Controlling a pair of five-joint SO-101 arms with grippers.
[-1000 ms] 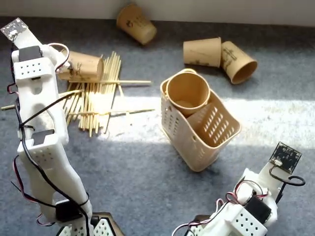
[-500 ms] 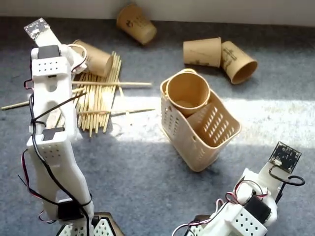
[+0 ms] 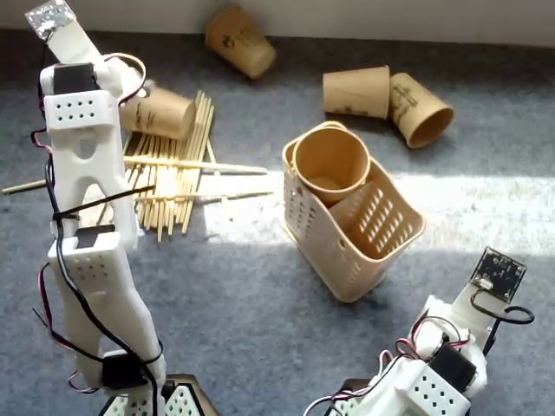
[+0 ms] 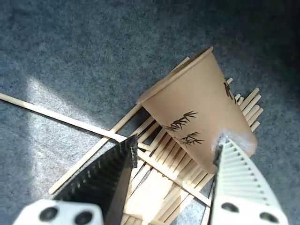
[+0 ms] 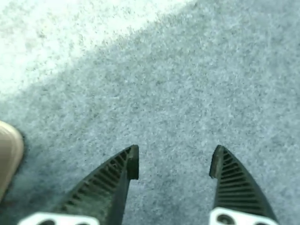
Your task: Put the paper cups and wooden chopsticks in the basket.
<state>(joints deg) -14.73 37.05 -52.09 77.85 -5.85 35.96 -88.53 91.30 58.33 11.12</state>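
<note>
A paper cup (image 4: 197, 112) with a bamboo print lies on its side on the pile of wooden chopsticks (image 3: 169, 182). My left gripper (image 4: 176, 150) hangs open right over it, the white finger (image 4: 234, 164) at the cup's base and the black finger (image 4: 117, 168) over the sticks. In the high view that cup (image 3: 163, 111) sits beside the left arm's head. The cream basket (image 3: 381, 234) stands mid-table with one cup (image 3: 329, 162) inside. Three more cups lie at the far side: (image 3: 240, 41), (image 3: 357, 91), (image 3: 421, 108). My right gripper (image 5: 173, 161) is open over bare carpet.
The right arm (image 3: 486, 299) rests at the near right corner, well away from the basket. A single chopstick (image 3: 26, 185) lies apart at the left edge. A tan thing (image 5: 7, 150) peeks in beside the right gripper. Grey carpet covers the table; a wall runs along the far edge.
The left arm swung toward the far left and the cup on the chopsticks rolled and shifted with it. One loose chopstick slid nearer. The right arm barely moved.
</note>
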